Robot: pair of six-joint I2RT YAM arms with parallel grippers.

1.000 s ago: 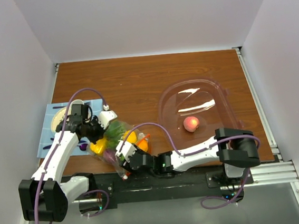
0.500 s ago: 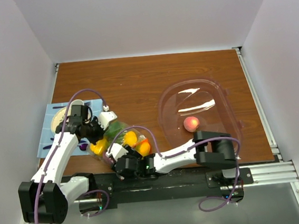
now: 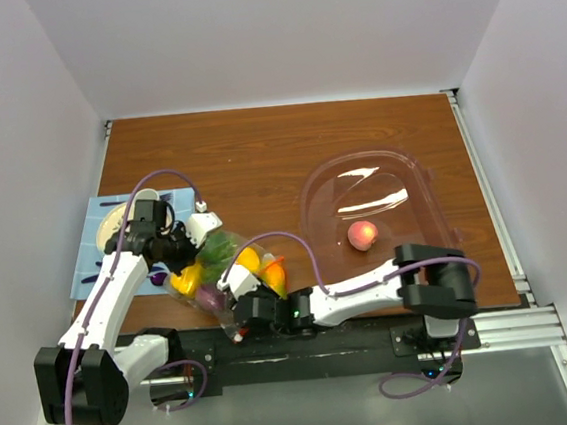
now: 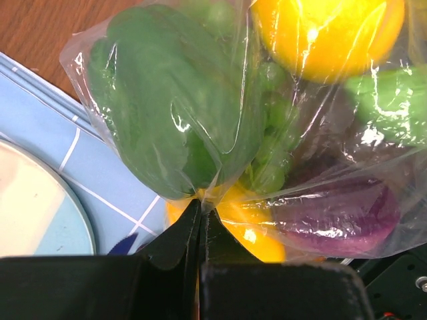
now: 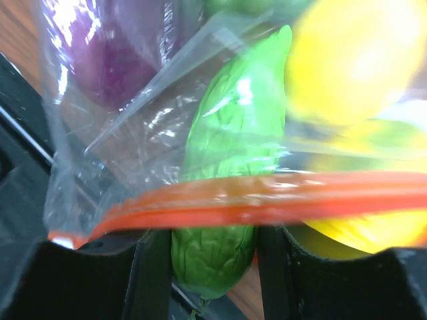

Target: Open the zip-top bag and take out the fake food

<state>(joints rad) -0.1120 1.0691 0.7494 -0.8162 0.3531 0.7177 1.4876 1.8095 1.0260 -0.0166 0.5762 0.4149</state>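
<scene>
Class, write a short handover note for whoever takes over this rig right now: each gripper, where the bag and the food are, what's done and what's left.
Left gripper: shut, pinching a fold of the bag.
Right gripper: at the orange zip strip, apparently closed on a green vegetable that pokes past the strip, so the mouth looks open there.
Done: one peach lies in the clear tub.
Left: the other food is inside the bag and needs taking out.

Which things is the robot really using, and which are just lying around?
For the job: zip-top bag, fake food inside it, peach already out in the clear tub.
Just lying about: blue mat, plate on it.
</scene>
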